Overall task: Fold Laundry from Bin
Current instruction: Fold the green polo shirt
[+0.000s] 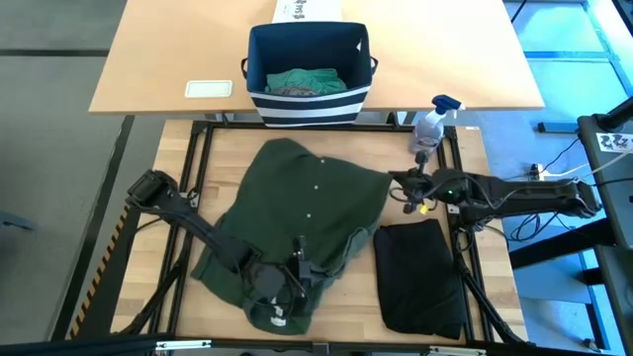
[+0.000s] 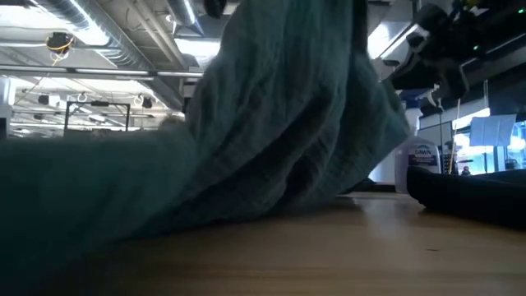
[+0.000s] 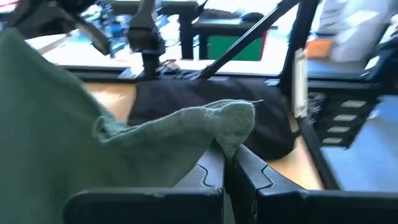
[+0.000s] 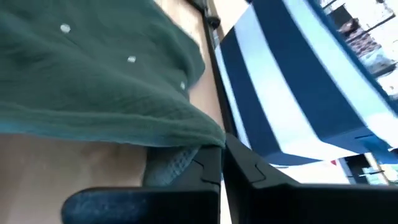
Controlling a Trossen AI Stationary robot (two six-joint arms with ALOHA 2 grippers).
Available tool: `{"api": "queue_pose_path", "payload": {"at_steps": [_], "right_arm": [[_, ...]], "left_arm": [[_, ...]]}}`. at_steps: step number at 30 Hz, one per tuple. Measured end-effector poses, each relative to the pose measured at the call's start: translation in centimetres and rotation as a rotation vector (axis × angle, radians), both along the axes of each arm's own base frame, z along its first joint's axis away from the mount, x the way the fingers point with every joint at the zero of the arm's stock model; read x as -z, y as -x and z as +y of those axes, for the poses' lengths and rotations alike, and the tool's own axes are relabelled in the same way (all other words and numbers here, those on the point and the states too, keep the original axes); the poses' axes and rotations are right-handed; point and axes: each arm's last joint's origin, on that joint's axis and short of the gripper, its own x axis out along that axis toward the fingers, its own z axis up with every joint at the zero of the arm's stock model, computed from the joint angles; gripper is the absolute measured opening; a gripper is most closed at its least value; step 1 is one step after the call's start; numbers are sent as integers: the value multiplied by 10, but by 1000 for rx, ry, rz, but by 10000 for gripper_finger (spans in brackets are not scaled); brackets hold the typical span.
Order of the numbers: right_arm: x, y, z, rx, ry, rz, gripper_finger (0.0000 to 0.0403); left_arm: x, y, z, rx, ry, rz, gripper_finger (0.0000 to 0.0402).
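Dark green shirt [image 1: 297, 213] spread on bench [image 1: 495, 267] — left end effector [image 1: 295, 269] and right end effector [image 1: 396, 183] each clamped on its edge.

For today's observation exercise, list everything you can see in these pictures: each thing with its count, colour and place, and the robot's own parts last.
shirt: one, dark green with small white buttons, spread over the middle of the work table, two edges pinched by the grippers.
folded garment: one, black, on the work table to the right of the shirt.
bin: one, navy with white stripes, on the far table.
laundry in bin: teal-green and grey cloth, number unclear.
spray bottle: one, clear with blue top, far right corner of the work table.
white box: one, behind the bin.
white card: one, left of the bin.
left gripper: shut on the shirt's near edge.
right gripper: shut on the shirt's right edge.
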Motion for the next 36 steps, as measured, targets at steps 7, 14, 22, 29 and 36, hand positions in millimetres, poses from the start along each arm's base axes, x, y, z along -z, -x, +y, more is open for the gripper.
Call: {"api": "queue_pose_path", "payload": {"at_steps": [7, 14, 22, 29, 36], "right_arm": [[-3, 4, 11, 1, 59, -11, 0], [-20, -9, 11, -8, 173, -18, 0], [-47, -54, -13, -6, 226, -31, 0], [-52, -112, -47, -91, 192, 11, 0], [-53, -164, -81, -142, 160, 45, 0]], "left_arm": [[-7, 5, -9, 18, -77, -33, 0], [-47, 59, -43, -235, -267, -81, 0], [-50, 111, -77, -428, -289, -149, 0], [-47, 135, -92, -430, -289, -177, 0], [-35, 138, -87, -430, -295, -175, 0]]}}
